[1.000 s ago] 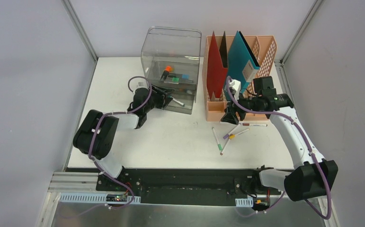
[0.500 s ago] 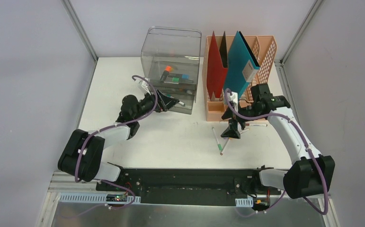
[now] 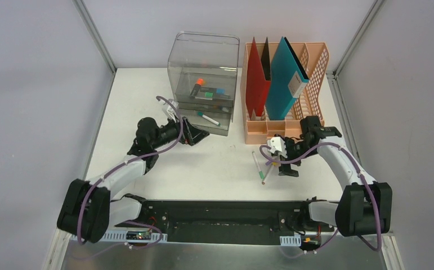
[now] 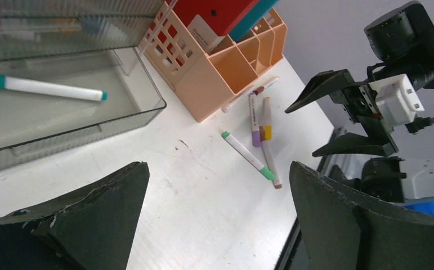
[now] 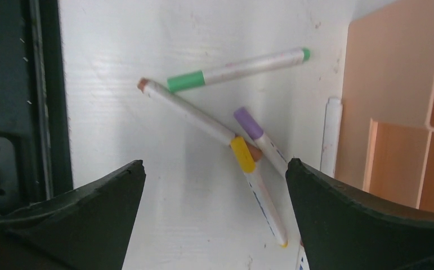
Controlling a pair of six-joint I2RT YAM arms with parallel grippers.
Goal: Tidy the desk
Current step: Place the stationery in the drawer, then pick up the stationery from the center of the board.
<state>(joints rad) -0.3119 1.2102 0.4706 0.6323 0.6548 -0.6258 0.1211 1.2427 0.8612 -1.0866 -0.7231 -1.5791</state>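
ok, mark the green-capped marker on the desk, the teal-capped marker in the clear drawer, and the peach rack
green-capped marker (image 5: 238, 68), right wrist view, white barrel at mid-length.
teal-capped marker (image 4: 43, 88), left wrist view, white barrel.
peach rack (image 3: 259, 138), top external view, low front wall.

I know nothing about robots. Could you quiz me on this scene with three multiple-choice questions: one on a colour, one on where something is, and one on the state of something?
1. What colour is the slotted plastic file rack?
A) peach B) blue C) black

2. Where does the white marker with the teal cap lie?
A) on the floor B) in the drawer of the clear plastic box C) in that rack

3. How are the left end effector and the right end effector?
A) both shut on markers B) one open, one shut C) both open and empty

Answers:
1 A, its walls are peach.
2 B, it rests in the drawer tray.
3 C, each pair of fingers is spread with nothing gripped.
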